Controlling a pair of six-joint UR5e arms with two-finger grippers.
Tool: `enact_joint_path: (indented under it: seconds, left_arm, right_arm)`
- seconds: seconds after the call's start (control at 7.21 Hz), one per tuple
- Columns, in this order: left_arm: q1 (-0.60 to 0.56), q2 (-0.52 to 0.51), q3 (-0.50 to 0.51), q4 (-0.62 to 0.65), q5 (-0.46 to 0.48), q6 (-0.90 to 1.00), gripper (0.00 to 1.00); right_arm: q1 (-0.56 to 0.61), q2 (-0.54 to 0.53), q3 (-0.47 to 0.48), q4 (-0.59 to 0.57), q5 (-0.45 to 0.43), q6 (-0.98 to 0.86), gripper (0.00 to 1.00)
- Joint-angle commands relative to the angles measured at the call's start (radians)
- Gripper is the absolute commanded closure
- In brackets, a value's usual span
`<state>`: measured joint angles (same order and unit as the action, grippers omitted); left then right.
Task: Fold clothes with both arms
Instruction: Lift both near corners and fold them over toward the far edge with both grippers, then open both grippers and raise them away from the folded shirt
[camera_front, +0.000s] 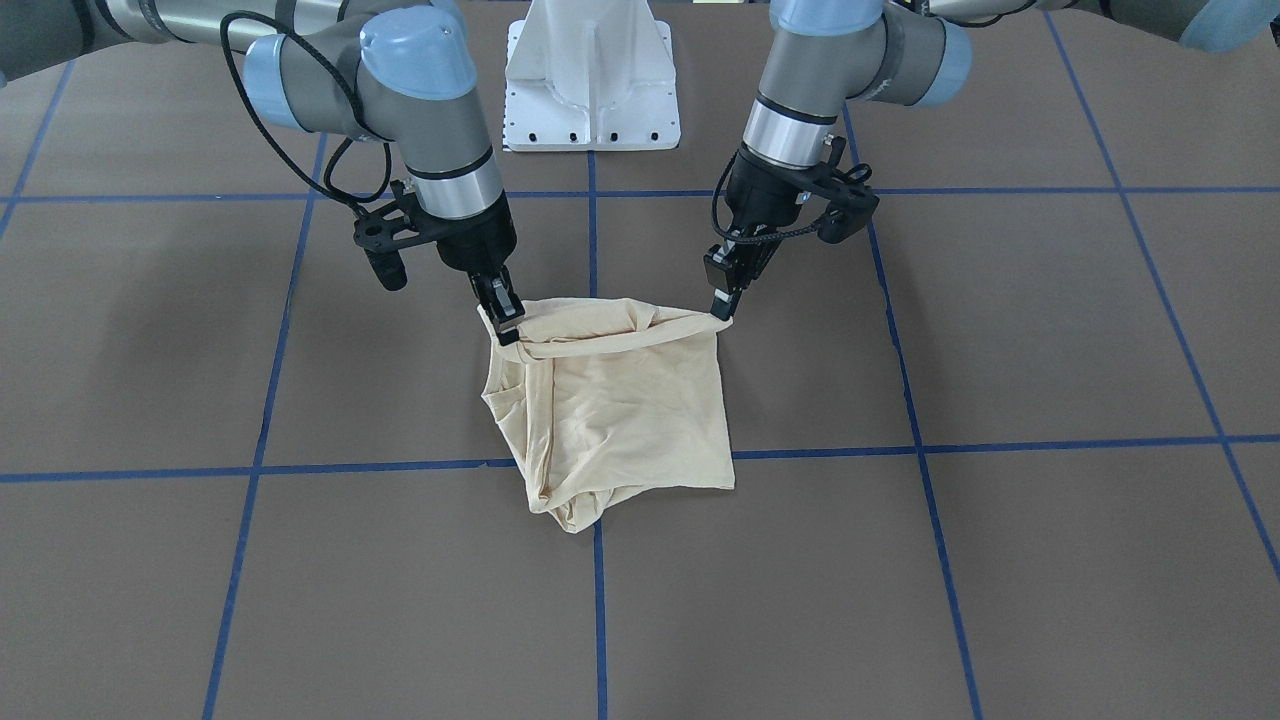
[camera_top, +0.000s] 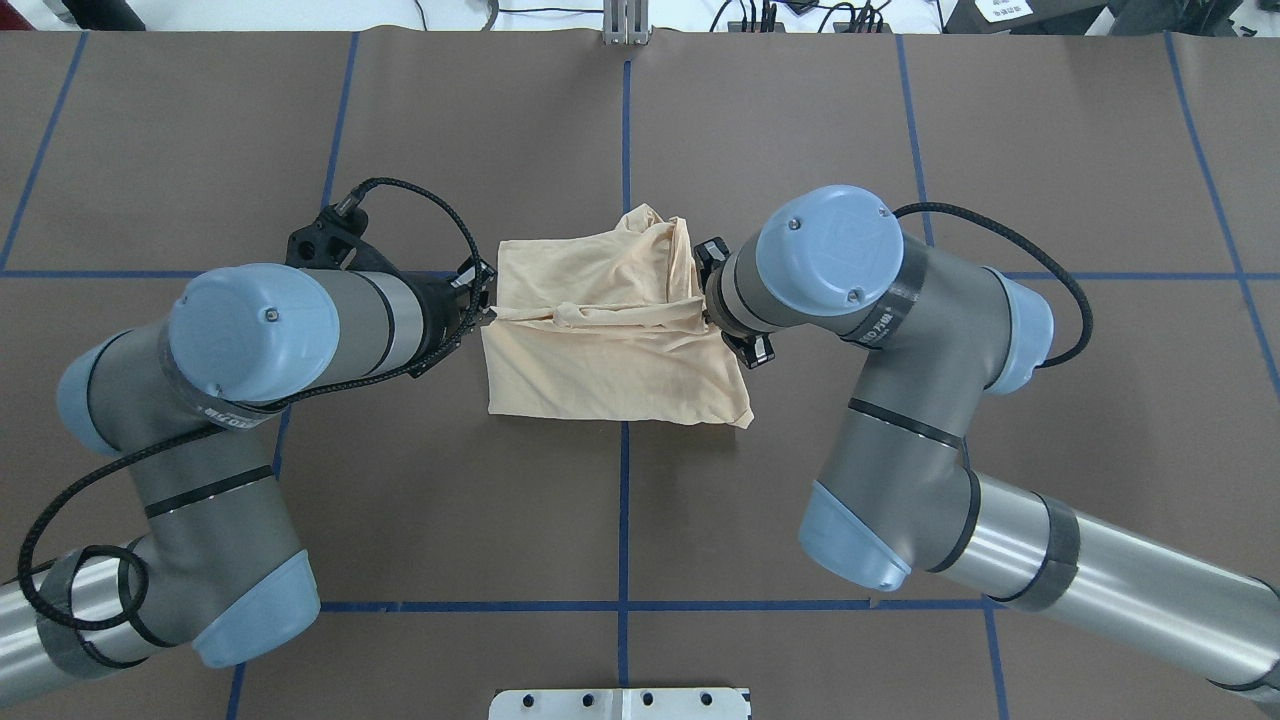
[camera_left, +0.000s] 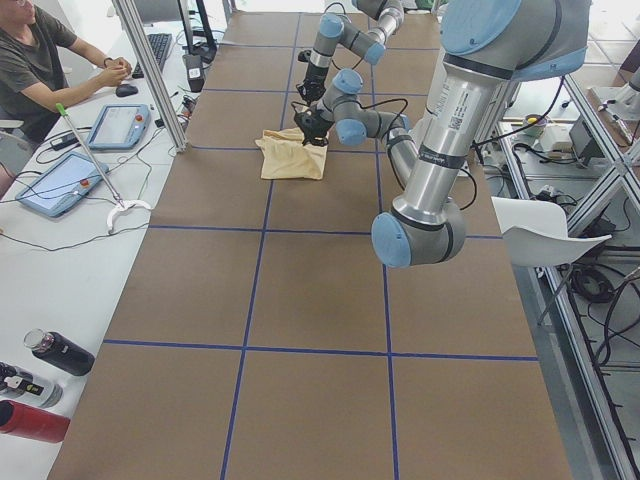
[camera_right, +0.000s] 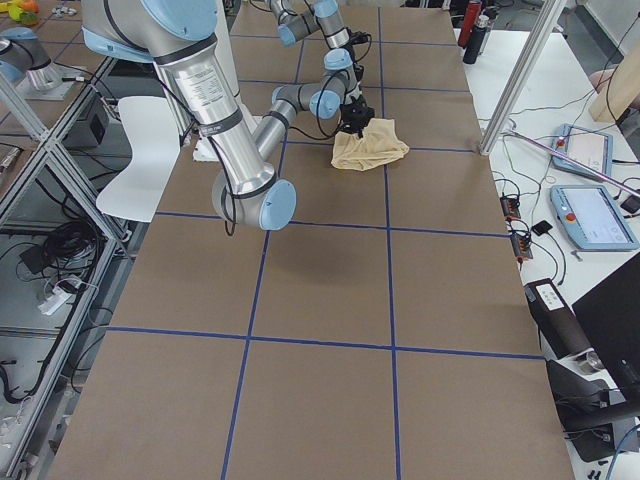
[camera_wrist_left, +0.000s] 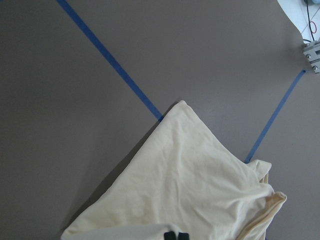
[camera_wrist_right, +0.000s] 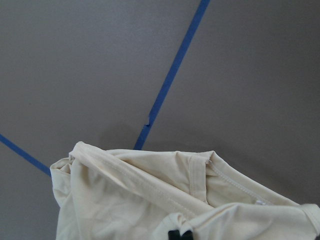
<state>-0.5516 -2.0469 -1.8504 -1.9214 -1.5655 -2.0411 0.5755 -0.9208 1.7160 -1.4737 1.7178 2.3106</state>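
The pale cream shirt (camera_front: 620, 400) lies folded into a rough square at the table's middle, also in the overhead view (camera_top: 610, 345). Its print and neck label are hidden. My left gripper (camera_front: 722, 306) is shut on one end of the shirt's robot-side edge. My right gripper (camera_front: 505, 325) is shut on the other end. That edge is raised and stretched between them as a rolled band. The left wrist view shows its fingertips (camera_wrist_left: 175, 235) closed on cloth (camera_wrist_left: 185, 190). The right wrist view shows its fingertips (camera_wrist_right: 180, 234) closed on cloth (camera_wrist_right: 150, 200).
The white pedestal base (camera_front: 592, 80) stands behind the shirt on the robot's side. Blue tape lines (camera_front: 598, 600) grid the brown table. An operator (camera_left: 40, 60) sits at a side table with tablets (camera_left: 60, 185) and bottles (camera_left: 40, 385).
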Motion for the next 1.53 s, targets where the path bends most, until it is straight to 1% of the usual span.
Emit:
enact_joint_path:
  seconds: [0.0, 0.14, 0.28, 0.42, 0.56, 0.69, 0.83, 0.97, 1.11, 1.25, 1.39]
  left_arm:
    - [-0.053, -0.045, 0.138, -0.082, -0.001, 0.050, 1.00]
    - [-0.071, -0.073, 0.199, -0.121, -0.001, 0.056, 1.00]
    - [-0.089, -0.123, 0.305, -0.154, 0.001, 0.070, 0.83]
    - [-0.138, -0.162, 0.400, -0.230, -0.001, 0.109, 0.65]
    - [-0.193, -0.165, 0.448, -0.282, -0.005, 0.157, 0.52]
    - [-0.227, -0.167, 0.444, -0.286, -0.060, 0.182, 0.52]
    - [-0.231, -0.167, 0.441, -0.291, -0.121, 0.185, 0.52]
    - [-0.243, -0.151, 0.386, -0.280, -0.164, 0.203, 0.52]
    - [-0.258, -0.104, 0.291, -0.260, -0.230, 0.293, 0.51]
    - [-0.261, -0.007, 0.149, -0.222, -0.270, 0.411, 0.49]
    - [-0.269, 0.072, 0.020, -0.155, -0.316, 0.594, 0.45]
  right_arm:
    - [0.056, 0.072, -0.128, 0.027, 0.054, -0.067, 1.00]
    - [0.088, 0.101, -0.232, 0.111, 0.078, -0.106, 1.00]
    - [0.112, 0.153, -0.374, 0.189, 0.100, -0.158, 0.38]
    - [0.148, 0.249, -0.532, 0.235, 0.108, -0.236, 0.00]
    - [0.211, 0.329, -0.629, 0.239, 0.152, -0.317, 0.00]
    - [0.269, 0.341, -0.633, 0.234, 0.255, -0.360, 0.00]
    - [0.271, 0.342, -0.624, 0.231, 0.259, -0.362, 0.00]
    - [0.277, 0.318, -0.583, 0.221, 0.269, -0.370, 0.00]
    - [0.293, 0.248, -0.491, 0.179, 0.273, -0.431, 0.00]
    - [0.311, 0.147, -0.354, 0.097, 0.273, -0.608, 0.00]
    - [0.343, 0.050, -0.219, 0.007, 0.273, -0.810, 0.00]
